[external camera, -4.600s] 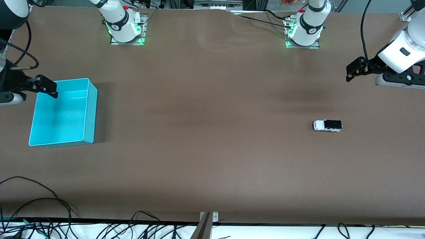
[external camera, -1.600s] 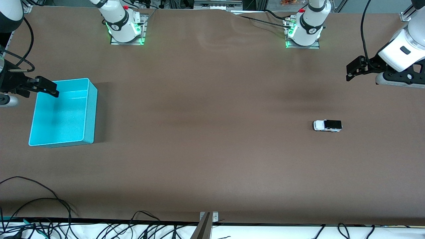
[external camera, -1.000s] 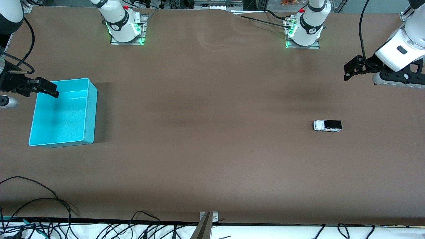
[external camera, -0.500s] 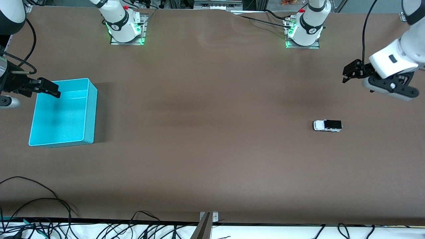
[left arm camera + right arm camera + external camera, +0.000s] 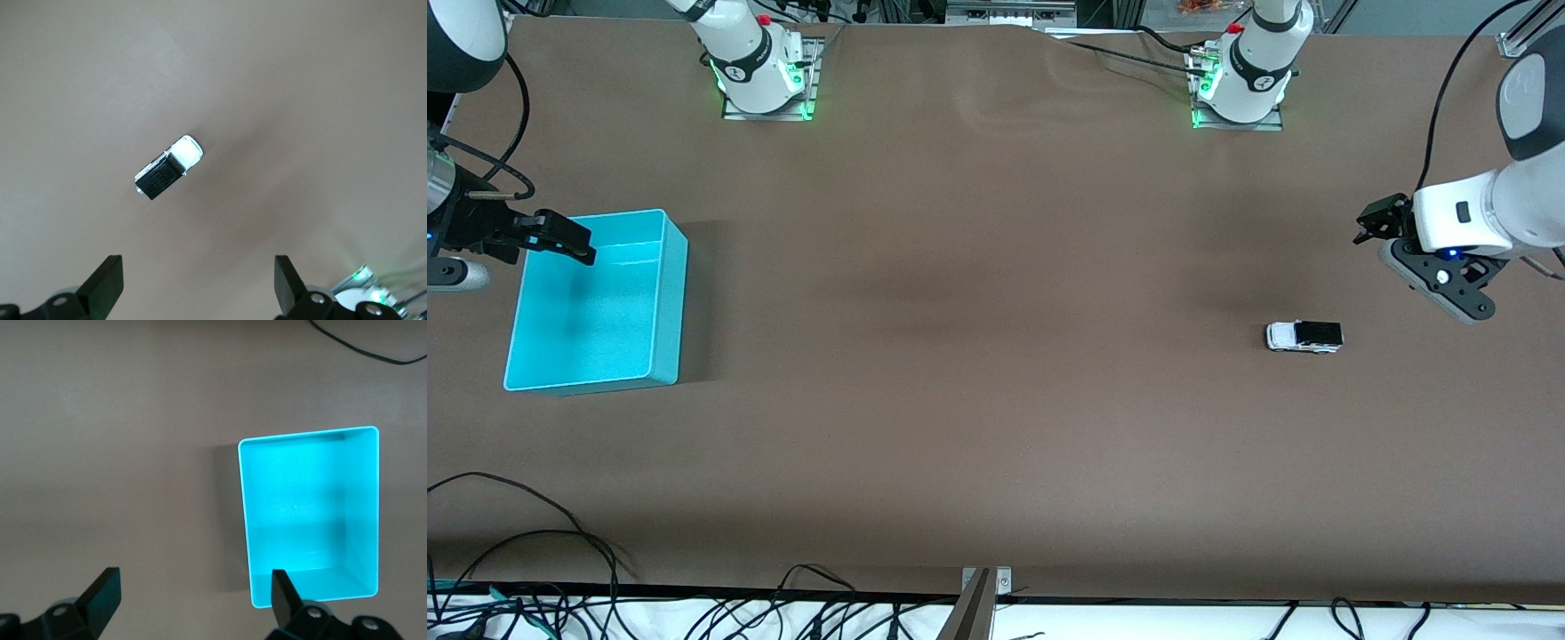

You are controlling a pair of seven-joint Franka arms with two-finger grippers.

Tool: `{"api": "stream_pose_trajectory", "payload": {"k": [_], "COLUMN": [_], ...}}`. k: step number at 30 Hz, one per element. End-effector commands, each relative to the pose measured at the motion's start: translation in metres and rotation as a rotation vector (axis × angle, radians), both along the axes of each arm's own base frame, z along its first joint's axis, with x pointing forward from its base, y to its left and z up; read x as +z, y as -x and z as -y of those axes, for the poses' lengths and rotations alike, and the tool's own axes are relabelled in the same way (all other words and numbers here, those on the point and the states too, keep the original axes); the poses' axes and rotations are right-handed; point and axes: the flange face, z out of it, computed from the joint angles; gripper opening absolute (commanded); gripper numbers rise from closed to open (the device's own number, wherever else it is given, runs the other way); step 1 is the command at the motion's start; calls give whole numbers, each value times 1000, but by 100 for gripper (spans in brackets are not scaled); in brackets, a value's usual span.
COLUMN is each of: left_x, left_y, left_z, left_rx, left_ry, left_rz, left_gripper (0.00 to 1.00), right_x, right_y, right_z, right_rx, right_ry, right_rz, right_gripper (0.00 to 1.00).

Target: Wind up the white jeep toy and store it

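White jeep toy: boxy, black-roofed; set on matte brown surface, toward left arm's end.
Left end effector: released, above jeep.
Right end effector: released, by smooth rectangular turquoise bin.

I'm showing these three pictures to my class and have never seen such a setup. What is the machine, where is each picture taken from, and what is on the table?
Two robot arms share a brown table. One picture looks down from across the table; the other two come from cameras on the arms' wrists. The left gripper, open, hangs over the table near the white jeep toy, which sits untouched toward the left arm's end. The right gripper, open and empty, hangs by the turquoise bin at the right arm's end. Nothing is held.
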Motion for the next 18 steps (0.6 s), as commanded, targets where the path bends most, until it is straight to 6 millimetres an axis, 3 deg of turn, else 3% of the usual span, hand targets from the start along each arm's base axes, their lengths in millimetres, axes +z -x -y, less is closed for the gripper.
{"api": "stream_pose_trajectory", "payload": {"k": [1, 8, 18], "left_x": [-23, -71, -142], "left_y": [-18, -28, -17], "left_z": [-26, -60, -64], "left_rx": [-191, -417, -629], "left_ry": [24, 77, 83], "left_rz": [13, 24, 83], "left_gripper": [100, 100, 100], "right_x": [0, 0, -2], "right_y": [3, 3, 3], "right_z": [-3, -4, -2], "right_rx": [-15, -13, -15], "right_ry": [-11, -11, -11], "right_rz": [11, 11, 6], "right_gripper": [100, 100, 100]}}
